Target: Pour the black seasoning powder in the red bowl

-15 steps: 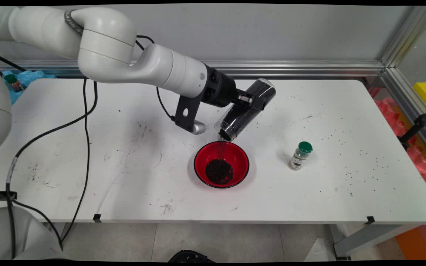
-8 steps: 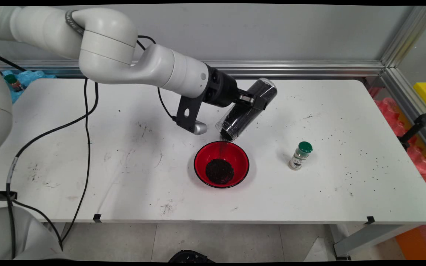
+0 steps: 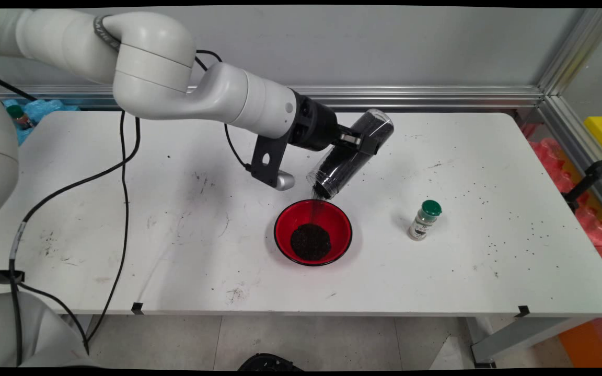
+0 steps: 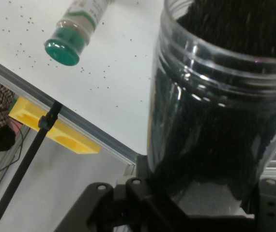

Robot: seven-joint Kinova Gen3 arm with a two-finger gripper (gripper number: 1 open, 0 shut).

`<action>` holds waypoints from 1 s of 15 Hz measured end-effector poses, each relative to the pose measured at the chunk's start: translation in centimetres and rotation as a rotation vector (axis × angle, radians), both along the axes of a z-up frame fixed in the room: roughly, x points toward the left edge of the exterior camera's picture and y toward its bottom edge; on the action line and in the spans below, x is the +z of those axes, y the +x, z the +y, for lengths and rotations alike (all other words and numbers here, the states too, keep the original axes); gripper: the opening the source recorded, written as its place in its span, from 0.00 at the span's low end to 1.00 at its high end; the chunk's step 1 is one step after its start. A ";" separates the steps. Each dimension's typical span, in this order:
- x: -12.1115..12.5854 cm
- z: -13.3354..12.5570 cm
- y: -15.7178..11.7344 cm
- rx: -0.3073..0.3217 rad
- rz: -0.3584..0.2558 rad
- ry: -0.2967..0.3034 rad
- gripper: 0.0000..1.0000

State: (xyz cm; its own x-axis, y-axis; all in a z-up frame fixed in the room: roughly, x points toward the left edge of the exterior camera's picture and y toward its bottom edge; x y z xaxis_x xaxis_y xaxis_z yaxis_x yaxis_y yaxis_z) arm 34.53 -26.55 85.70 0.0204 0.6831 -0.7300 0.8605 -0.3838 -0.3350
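Gripper (image 3: pixel 357 142) clamped on clear jar (image 3: pixel 350 154) of black granules, tipped mouth-down above red bowl (image 3: pixel 313 232).
Jar at frame centre, thin stream falling into bowl; black pile (image 3: pixel 310 242) in bowl bottom. Green-capped shaker bottle (image 3: pixel 425 219) stands right of bowl, apart. Loose black specks (image 3: pixel 515 232) on white table (image 3: pixel 175 261), right side.

You have a clear jar (image 3: pixel 350 154) of black grains clamped in the gripper (image 3: pixel 359 142), tilted mouth-down above the red bowl (image 3: pixel 313 232), where a dark heap (image 3: pixel 310 242) lies.
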 end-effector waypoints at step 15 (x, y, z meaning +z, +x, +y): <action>0.0 0.0 -0.3 0.002 0.004 -0.004 0.00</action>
